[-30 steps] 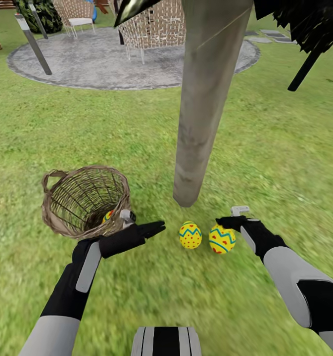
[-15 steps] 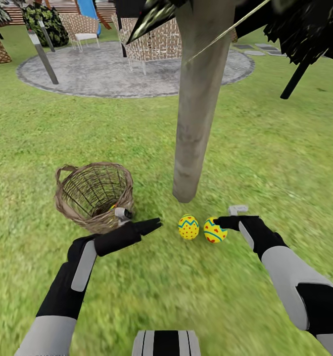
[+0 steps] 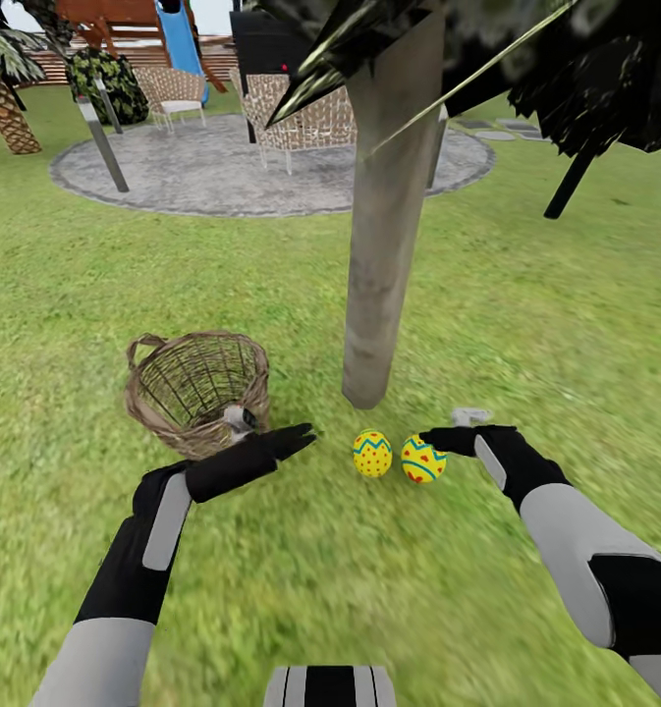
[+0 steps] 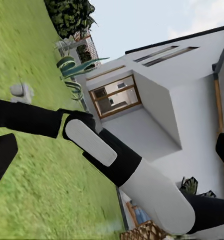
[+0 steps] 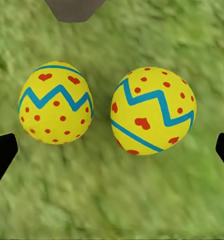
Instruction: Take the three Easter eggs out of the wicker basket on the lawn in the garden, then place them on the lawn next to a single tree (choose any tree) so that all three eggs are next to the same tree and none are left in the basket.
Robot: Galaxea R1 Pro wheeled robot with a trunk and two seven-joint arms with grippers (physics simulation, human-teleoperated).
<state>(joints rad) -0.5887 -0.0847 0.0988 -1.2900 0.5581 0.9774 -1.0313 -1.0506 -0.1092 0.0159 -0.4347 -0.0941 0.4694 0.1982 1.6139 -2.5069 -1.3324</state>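
Two of the Easter eggs are out on the lawn [image 3: 526, 304] already: one egg [image 3: 372, 454] and a second egg [image 3: 423, 459] side by side, not quite touching, just near of the tree [image 3: 384, 236] trunk's base. The right gripper [image 3: 438, 441] hovers above the two eggs, and in the right wrist view its jaws are spread wide with both eggs [image 5: 55, 102] [image 5: 153, 110] lying between the black tips, nothing clamped.

The wicker basket [image 3: 198, 391] stands upright to the left of the trunk. The third egg is still inside. The left gripper [image 3: 296, 437] hovers just near of the basket rim, pointing right toward the eggs; its jaws are apart and empty. The grey patio [image 3: 222, 172] with woven chairs is far behind.
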